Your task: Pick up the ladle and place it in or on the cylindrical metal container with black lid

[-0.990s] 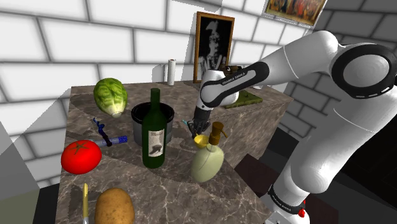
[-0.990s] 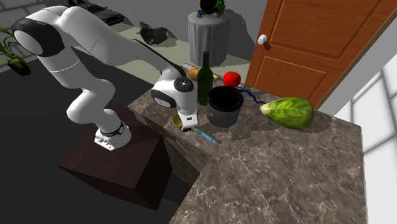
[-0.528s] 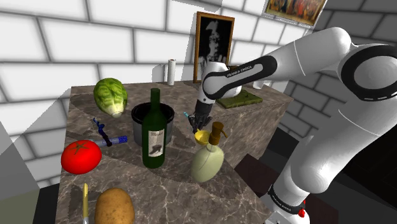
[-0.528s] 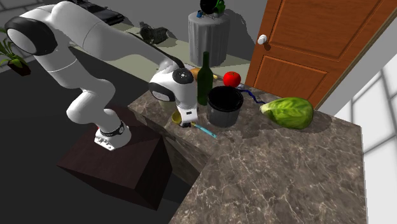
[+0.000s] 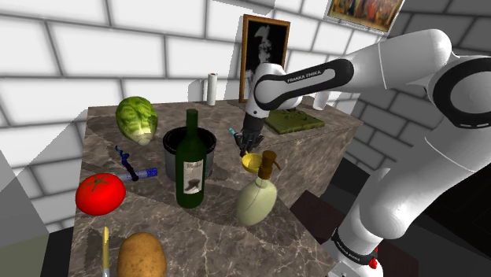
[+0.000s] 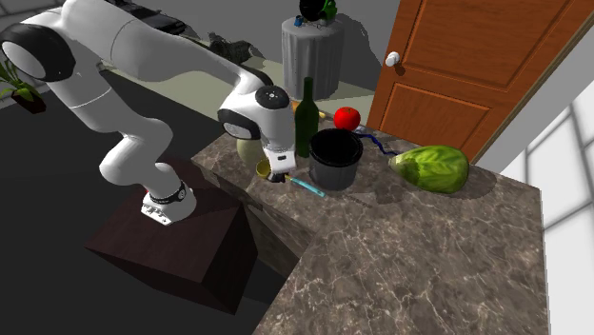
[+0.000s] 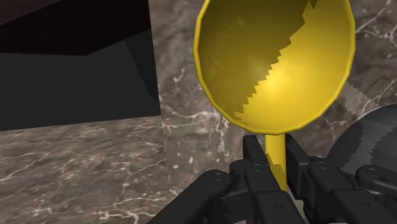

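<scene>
Domestic interior, kitchen-like. You see a dark marble counter (image 5: 212, 236) bearing a lettuce (image 5: 136, 118), a tomato (image 5: 100, 193), a potato (image 5: 142, 256) and a wine bottle (image 5: 190, 165). Behind it stands a white brick wall (image 5: 94, 47) with a framed portrait (image 5: 264, 55); the second exterior view adds a panelled wooden door (image 6: 447, 67).

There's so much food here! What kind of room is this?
Probably a home kitchen: a stone-patterned counter holds a lettuce, a tomato and a wine bottle, the pincer grips a yellow ladle, and there's a wooden door.
</scene>
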